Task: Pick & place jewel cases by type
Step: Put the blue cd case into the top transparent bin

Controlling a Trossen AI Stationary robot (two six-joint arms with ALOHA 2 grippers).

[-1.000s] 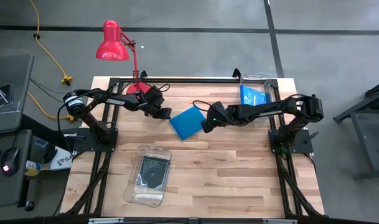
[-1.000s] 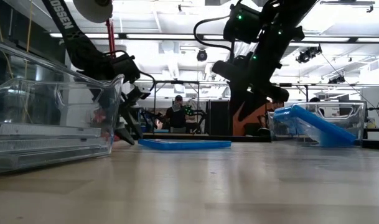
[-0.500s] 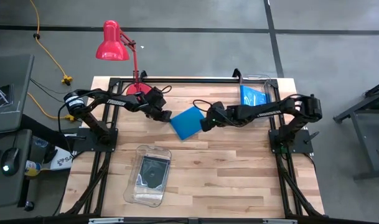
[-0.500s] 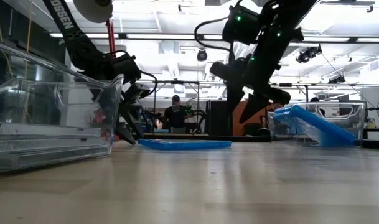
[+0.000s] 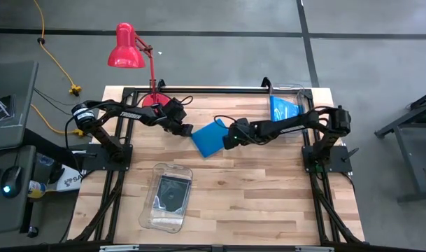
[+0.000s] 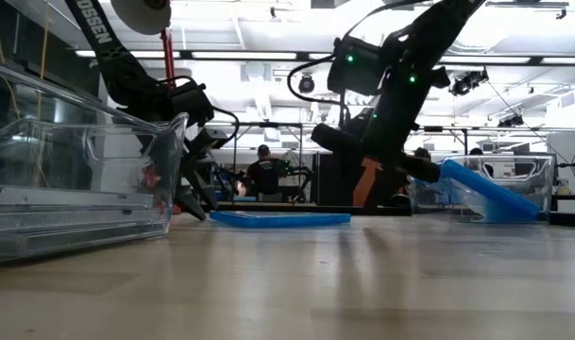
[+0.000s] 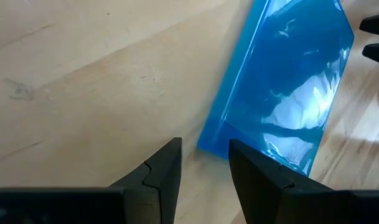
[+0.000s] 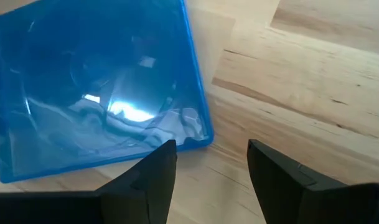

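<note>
Your blue case lies flat on the surface, about mid-width and toward the far half, with a hand at either side of it.

Your right hand sits at the case's right edge, low over the wood. Its fingers are spread with nothing between them; in the right wrist view a corner of the case lies just ahead of the gap.

Your left hand waits at the case's far-left corner. Its fingers stand a little apart and empty, with the case's corner just in front of them in the left wrist view. I can't tell whether either hand touches the case.

At the far right corner of the surface a clear bin holds another blue case; in the low view that case leans tilted inside the bin.

Near you, left of centre, a second clear bin holds a dark case with a disc faintly showing.

A red lamp stands at the far left edge. In the low view a person shows in the room beyond the surface.
</note>
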